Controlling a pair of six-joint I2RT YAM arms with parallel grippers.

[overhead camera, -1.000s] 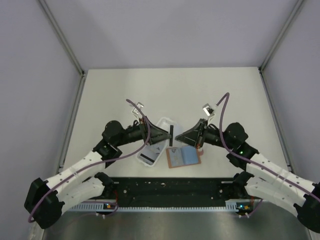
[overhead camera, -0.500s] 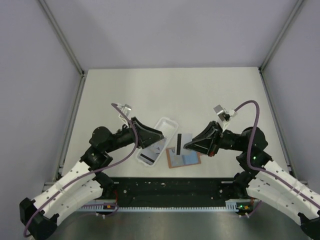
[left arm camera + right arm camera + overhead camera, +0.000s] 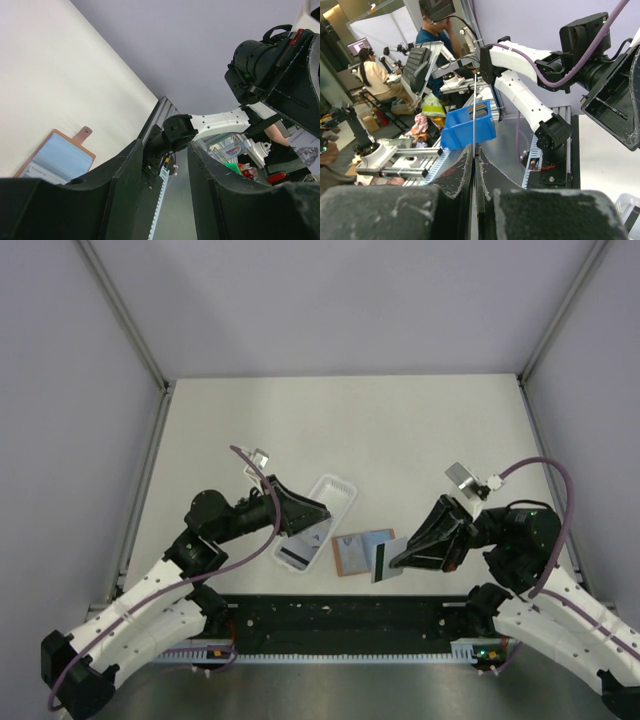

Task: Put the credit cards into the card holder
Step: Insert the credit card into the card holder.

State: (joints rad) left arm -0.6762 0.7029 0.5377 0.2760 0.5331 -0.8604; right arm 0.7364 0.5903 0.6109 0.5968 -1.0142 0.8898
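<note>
The right fingers (image 3: pixel 457 175) are pressing together on one credit card (image 3: pixel 474 110). They are pinching it by an edge, so it is showing to the wrist camera only as a thin upright line. Gripping it at the edge is leaving most of the card free, which should suit sliding it into a slot. From above, this card is hanging tilted just beside the right edge of the card holder (image 3: pixel 358 552), which is lying open on the worktop (image 3: pixel 350 430) with its pale blue inside facing up. The card is not touching the holder. The right arm is reaching in high from the right, so the card's free edge is well clear of the pocket mouths.

The left fingers (image 3: pixel 120 190) are standing spread with nothing between them. They are hovering over the white tray (image 3: pixel 340 490), where another card (image 3: pixel 293 556) with a dark stripe is lying at the near end. That places them well for taking it next.
</note>
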